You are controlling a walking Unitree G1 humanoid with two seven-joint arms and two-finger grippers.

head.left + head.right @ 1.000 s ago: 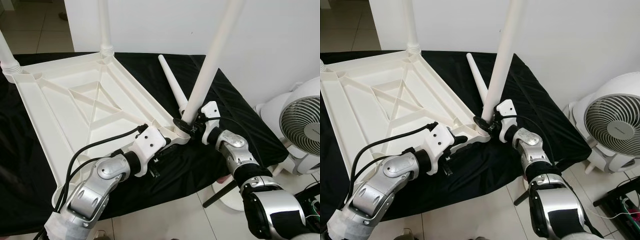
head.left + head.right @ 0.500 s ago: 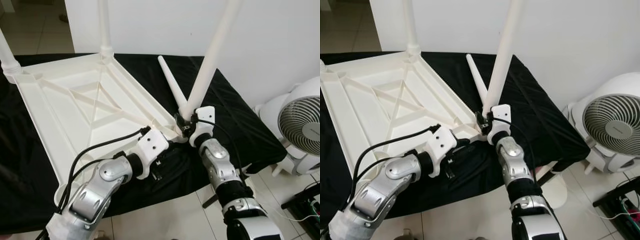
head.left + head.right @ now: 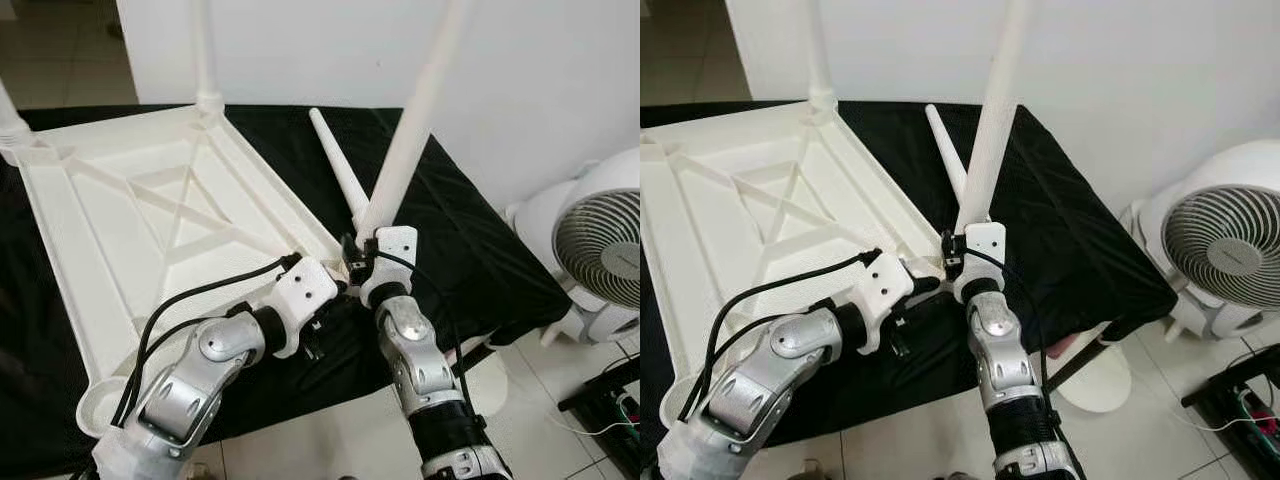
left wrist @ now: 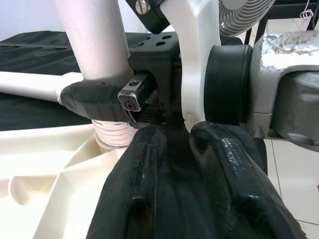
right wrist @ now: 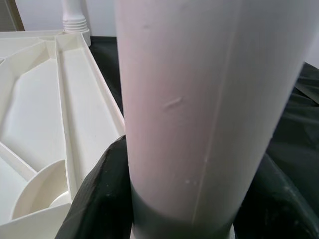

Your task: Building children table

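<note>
On a surface draped with black cloth [image 3: 470, 250], the white plastic tabletop [image 3: 120, 230] lies upside down, ribs facing up, with two legs already standing at its far corners. In the left eye view, the right hand [image 3: 362, 262] is clamped on the base of a third leg [image 3: 405, 150], which leans over the near right corner, while the left hand [image 3: 322, 322] reaches in at the edge just below that corner. A spare leg [image 3: 335, 170] lies flat on the cloth behind. A white fan [image 3: 605, 250] stands on the floor to the right.

The right eye view shows the same: the tilted leg meets the tabletop right at the corner socket, not yet upright.

In the left wrist view, the left hand's two fingers [image 4: 139, 164] sit slightly apart with nothing visibly between them, pointing at the threaded end [image 4: 112, 134] of the leg just above the socket.

In the right wrist view, the black fingers [image 5: 99, 194] wrap both sides of the leg, tight against it.

The leg looks light, stiff and smooth (hollow plastic, likely slippery), so a grip low near the thread gives the best control for turning it in; the tabletop seems light enough to shift, so steadying its rim makes sense.
</note>
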